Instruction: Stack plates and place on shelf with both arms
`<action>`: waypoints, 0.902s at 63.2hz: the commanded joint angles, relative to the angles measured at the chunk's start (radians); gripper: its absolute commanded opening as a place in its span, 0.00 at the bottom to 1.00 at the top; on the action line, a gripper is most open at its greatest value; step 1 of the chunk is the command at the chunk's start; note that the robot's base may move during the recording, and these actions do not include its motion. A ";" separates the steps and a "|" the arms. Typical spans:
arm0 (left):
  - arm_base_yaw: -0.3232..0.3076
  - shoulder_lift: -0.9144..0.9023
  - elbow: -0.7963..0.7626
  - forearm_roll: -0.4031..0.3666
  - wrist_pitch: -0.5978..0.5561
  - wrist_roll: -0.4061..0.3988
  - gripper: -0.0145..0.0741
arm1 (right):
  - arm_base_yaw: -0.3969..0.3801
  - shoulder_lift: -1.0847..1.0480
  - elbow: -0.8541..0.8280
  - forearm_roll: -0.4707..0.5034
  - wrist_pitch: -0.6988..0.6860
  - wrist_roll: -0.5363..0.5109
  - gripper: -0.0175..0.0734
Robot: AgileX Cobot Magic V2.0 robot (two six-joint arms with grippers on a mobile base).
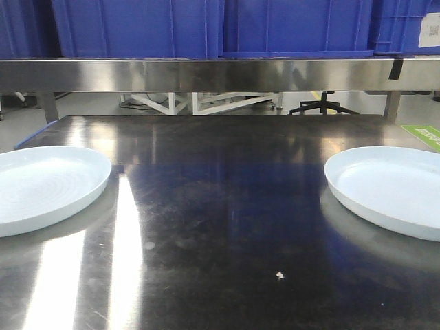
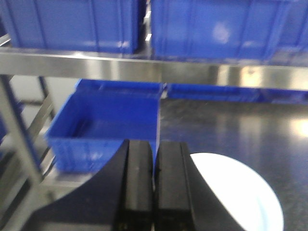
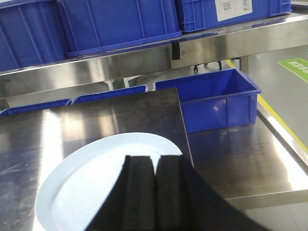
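Jaws pressed together, left arm (image 2: 96, 211) and right arm (image 3: 207, 202) tilt toward plates (image 3: 86, 183).

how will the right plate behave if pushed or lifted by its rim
The right plate looks rigid and glossy, so a rim pinch may slip. Flat on the smooth steel tabletop, it would likely slide, not tip, when pushed. Its low rim gives little to grip.

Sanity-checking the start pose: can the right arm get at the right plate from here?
Likely yes: the right gripper sits by the near rim of the right plate with nothing between; its fingers look shut, so open first.
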 commanded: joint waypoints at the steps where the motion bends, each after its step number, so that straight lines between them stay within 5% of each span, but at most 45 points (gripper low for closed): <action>1: 0.002 0.162 -0.166 0.032 0.058 0.002 0.27 | 0.003 -0.018 0.001 0.003 -0.087 -0.003 0.21; 18: 0.002 0.435 -0.326 0.033 0.154 0.004 0.27 | 0.003 -0.018 0.001 0.003 -0.087 -0.003 0.21; 57: 0.002 0.454 -0.324 0.049 0.138 0.004 0.27 | 0.003 -0.018 0.001 0.003 -0.087 -0.003 0.21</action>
